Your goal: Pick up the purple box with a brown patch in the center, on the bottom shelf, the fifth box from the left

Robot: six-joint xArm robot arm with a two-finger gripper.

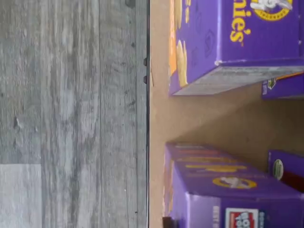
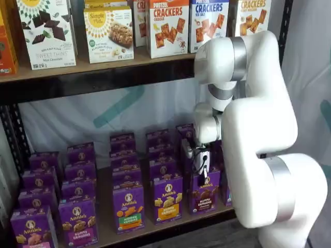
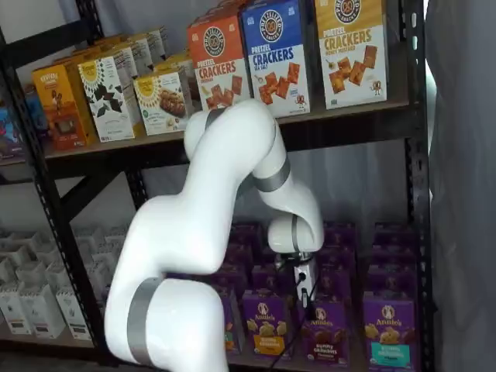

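My gripper (image 2: pixel 204 173) reaches down over the top of the small purple cardboard box (image 2: pixel 205 192); finger state's unclear. Light, crushable carton, so I'd pinch its side panels.

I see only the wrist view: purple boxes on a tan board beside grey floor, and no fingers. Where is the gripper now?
Observer: In both shelf views the gripper reaches down over the top of the purple box with brown crackers, at the front of the bottom shelf.
Operator: Is the box lifted?
Observer: No, it stands on the board in its row. I cannot tell whether the fingers are open.
Operator: What is next to it?
Observer: A purple box with a yellow band.
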